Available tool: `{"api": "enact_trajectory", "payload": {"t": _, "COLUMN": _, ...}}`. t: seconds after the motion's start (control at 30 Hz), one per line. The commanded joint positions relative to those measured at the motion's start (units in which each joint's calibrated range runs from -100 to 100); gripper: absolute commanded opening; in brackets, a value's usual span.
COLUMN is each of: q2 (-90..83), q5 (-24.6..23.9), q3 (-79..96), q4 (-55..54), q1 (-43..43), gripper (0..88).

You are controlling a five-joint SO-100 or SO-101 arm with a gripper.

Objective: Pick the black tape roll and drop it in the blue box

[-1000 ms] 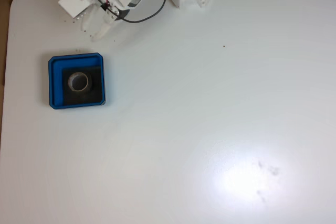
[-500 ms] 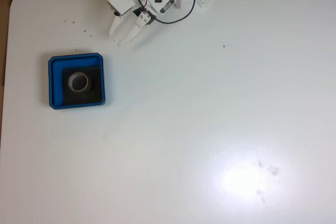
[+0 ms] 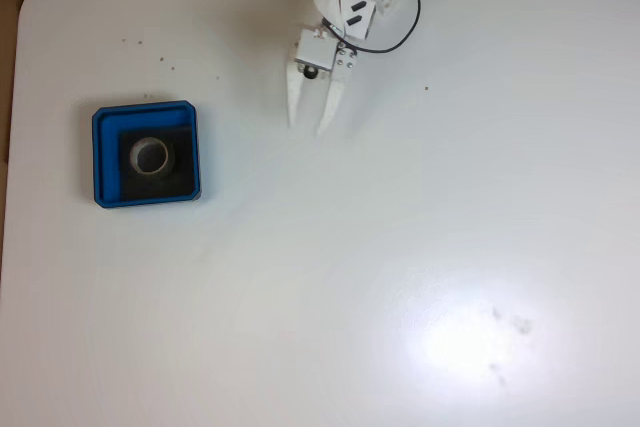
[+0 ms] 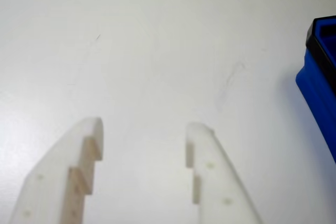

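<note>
From the fixed view above, my gripper (image 3: 309, 128) hangs near the far edge of the white table (image 3: 400, 247), its two pale fingers spread apart with nothing between them, tips pointing toward the near side of the picture. Well off to the left of my fingertips in that view, and a little nearer the camera's bottom edge, sits one blue box (image 3: 146, 154), a shallow square tray with a raised rim and a black floor. One black tape roll (image 3: 151, 156) lies flat inside it, on that floor, its pale inner rim and open centre showing. My arm's upper part is cut off by the top edge of the picture, with a black cable looping beside it. A few dark specks dot the table left of me, too small to make out. At the wrist view, my gripper (image 4: 143, 128) shows as two stepped fingers rising from the bottom edge, a wide bare gap of table between them. One corner of the blue box (image 4: 317, 87) enters at the right edge, beside my right-hand finger but apart from it; most of it is cut off.
</note>
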Motion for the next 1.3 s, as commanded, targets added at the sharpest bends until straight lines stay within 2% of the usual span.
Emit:
{"api": "enact_trajectory", "payload": {"t": 0.0, "q2": -0.8, "q5": 0.3, "q3": 0.8, "q4": -1.2, "q1": -9.9, "gripper": 14.5}}
{"api": "enact_trajectory", "payload": {"t": 0.23, "q2": -0.8, "q5": 0.3, "q3": 0.8, "q4": -1.2, "q1": -19.9, "gripper": 13.6}}
{"api": "enact_trajectory", "payload": {"t": 0.6, "q2": -10.7, "q5": -0.2, "q3": 0.8, "q4": -1.1, "q1": -20.0, "gripper": 13.6}}
{"api": "enact_trajectory", "payload": {"t": 1.1, "q2": -12.6, "q5": 0.2, "q3": 0.9, "q4": -1.1, "q1": -20.1, "gripper": 13.2}}
{"api": "enact_trajectory", "payload": {"t": 1.27, "q2": -12.6, "q5": -0.2, "q3": 0.9, "q4": -1.1, "q1": -20.1, "gripper": 2.6}}
